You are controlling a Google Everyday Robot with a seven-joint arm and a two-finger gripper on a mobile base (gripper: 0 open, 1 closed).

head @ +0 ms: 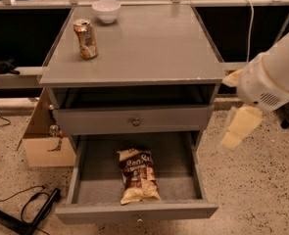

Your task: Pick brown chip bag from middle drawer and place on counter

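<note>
The brown chip bag (138, 175) lies flat on the ribbed floor of the open middle drawer (76, 176), near its middle and towards the front. The grey counter (149, 43) tops the cabinet above it. My gripper (239, 122) hangs from the white arm at the right. It is outside the cabinet's right side, level with the upper drawer, above and to the right of the bag. It touches nothing.
A tan-and-orange drink can (86, 38) and a white bowl (106, 10) stand at the counter's back left. A closed drawer with a round knob (135, 122) sits above the open one. A cardboard box (43, 143) and cables (34, 204) lie on the floor at the left.
</note>
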